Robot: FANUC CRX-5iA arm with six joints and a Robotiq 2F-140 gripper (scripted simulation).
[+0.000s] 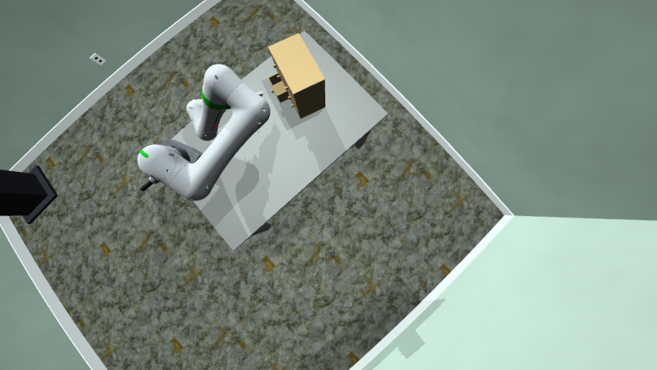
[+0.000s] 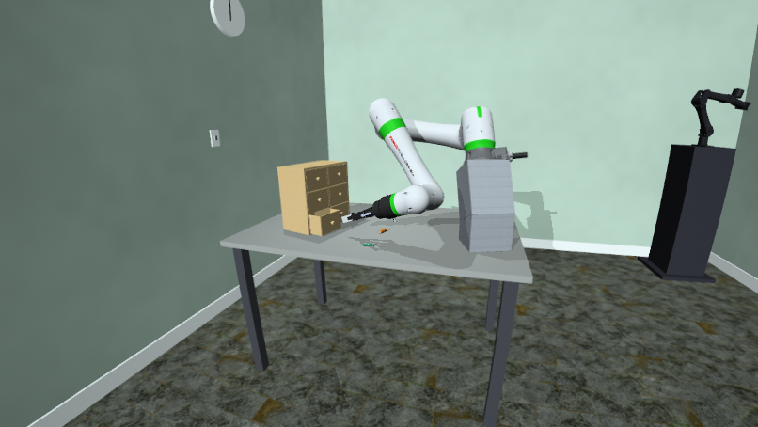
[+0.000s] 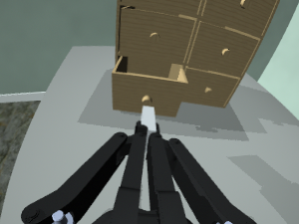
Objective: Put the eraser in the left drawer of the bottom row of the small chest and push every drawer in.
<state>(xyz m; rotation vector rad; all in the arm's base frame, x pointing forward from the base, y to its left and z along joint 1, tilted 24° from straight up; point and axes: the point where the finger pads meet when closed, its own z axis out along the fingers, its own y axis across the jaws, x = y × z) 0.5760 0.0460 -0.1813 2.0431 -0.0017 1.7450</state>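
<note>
Chest [image 1: 298,63] [image 2: 292,198] [image 3: 190,44] stands upright at the left of your side view, in front of the tool [image 2: 346,218] [image 3: 147,114], on the gray bench [image 1: 298,160] [image 2: 276,239] [image 3: 75,163]. Its bottom left drawer [image 1: 279,87] [image 2: 320,226] [image 3: 142,89] is pulled part of the way out, right ahead of the tool's tips. You can see its little round knob [image 2: 332,222] [image 3: 146,100] just past the tips, but you cannot tell if they touch it. The other bottom drawer [image 3: 214,89] is pushed in, ahead of the tool and to its right.

Next comes your tool. It is clenched tight, its tips are together, and it has nothing in its grip. It points at the chest and tips down a bit. The eraser is hidden from you, so you cannot tell where it is, or if it is in the drawer.

A small green thing [image 2: 368,245] lies on the bench, lower than the tool and nearer to the side camera. To its right you can see a small orange thing [image 2: 383,230], also lower than the tool. The big white arm [image 1: 230,142] [image 2: 416,159] bends up and back behind the tool to its tall gray stand [image 2: 485,212].
</note>
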